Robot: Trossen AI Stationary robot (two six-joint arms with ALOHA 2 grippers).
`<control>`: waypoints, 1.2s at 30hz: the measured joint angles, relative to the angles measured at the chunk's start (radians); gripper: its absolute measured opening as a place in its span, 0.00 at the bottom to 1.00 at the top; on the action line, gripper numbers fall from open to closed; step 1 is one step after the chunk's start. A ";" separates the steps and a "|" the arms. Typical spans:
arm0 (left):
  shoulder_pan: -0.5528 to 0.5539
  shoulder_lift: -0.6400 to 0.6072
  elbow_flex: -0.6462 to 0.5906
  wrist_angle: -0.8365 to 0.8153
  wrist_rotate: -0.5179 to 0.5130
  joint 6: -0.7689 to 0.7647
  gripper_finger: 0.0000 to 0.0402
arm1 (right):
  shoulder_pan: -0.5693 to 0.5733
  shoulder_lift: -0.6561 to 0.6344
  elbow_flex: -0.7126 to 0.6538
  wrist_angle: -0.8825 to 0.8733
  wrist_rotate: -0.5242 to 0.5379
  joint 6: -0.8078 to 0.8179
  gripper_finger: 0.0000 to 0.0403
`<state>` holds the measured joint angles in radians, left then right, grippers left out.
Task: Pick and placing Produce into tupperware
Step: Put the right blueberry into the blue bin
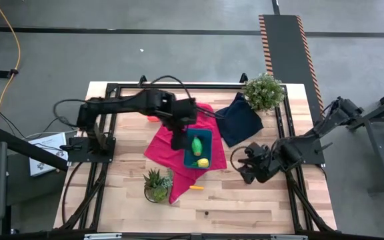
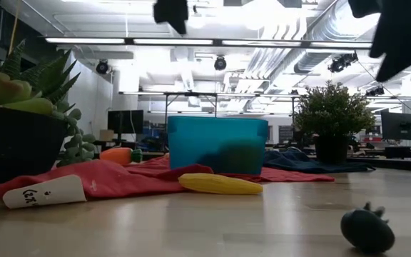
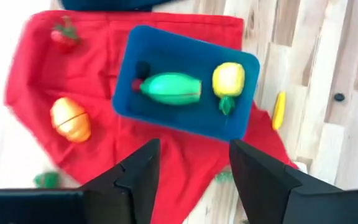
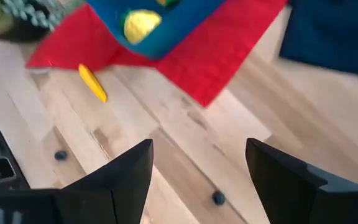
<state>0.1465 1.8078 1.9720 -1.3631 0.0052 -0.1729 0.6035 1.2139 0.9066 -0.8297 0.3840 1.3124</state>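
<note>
Wooden tabletop (image 1: 245,200), red cloth (image 1: 162,147) spread mid-surface. Hovering left gripper (image 3: 191,174) above the tupperware (image 3: 132,102), fingers parted, holding nothing. Seeing green produce (image 3: 171,88) and yellow produce (image 3: 228,79) lying inside the tub; orange piece (image 3: 71,119) and red piece (image 3: 63,34) waiting on the cloth; yellow piece (image 3: 279,109) lying on bare wood. Parking right gripper (image 4: 197,174) partly open, empty, well off to the side. Risking: dragging cloth during next grasp, shifting the tub; rounded pieces slipping from the fingers.
</note>
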 joint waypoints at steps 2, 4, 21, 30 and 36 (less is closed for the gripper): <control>-0.011 -0.052 -0.018 -0.006 -0.029 -0.019 0.43 | 0.026 0.020 0.000 0.000 -0.001 0.031 0.61; -0.011 -0.105 -0.038 -0.019 -0.058 -0.038 0.42 | 0.051 0.038 0.000 0.004 -0.002 0.057 0.61; -0.133 -0.616 -0.427 0.153 -0.237 -0.395 0.41 | 0.381 0.089 -0.106 0.003 0.397 0.729 0.61; -0.284 -0.713 -0.561 0.198 -0.353 -0.600 0.41 | 0.381 0.161 -0.060 0.049 0.411 0.608 0.61; -0.371 -0.713 -0.584 0.207 -0.401 -0.699 0.41 | 0.426 0.315 -0.057 -0.002 0.342 0.825 0.61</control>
<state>-0.2249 1.0946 1.3882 -1.1559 -0.3957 -0.8718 1.0293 1.5286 0.8497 -0.8315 0.7257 2.1370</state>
